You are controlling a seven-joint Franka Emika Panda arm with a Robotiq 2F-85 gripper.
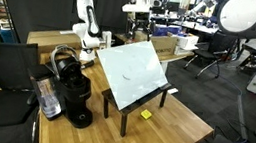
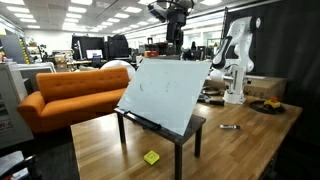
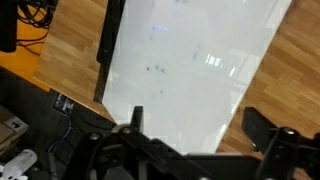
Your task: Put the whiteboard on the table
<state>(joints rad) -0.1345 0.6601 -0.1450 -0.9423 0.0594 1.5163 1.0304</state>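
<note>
The claw, fingers spread wide and holding nothing, hangs straight above the tilted whiteboard, whose edge runs between the fingers.

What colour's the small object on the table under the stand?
Yellow. The object shows best in an exterior view.

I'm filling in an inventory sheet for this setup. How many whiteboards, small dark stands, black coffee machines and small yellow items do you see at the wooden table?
whiteboard: 1
small dark stand: 1
black coffee machine: 1
small yellow item: 1
Total: 4
</note>
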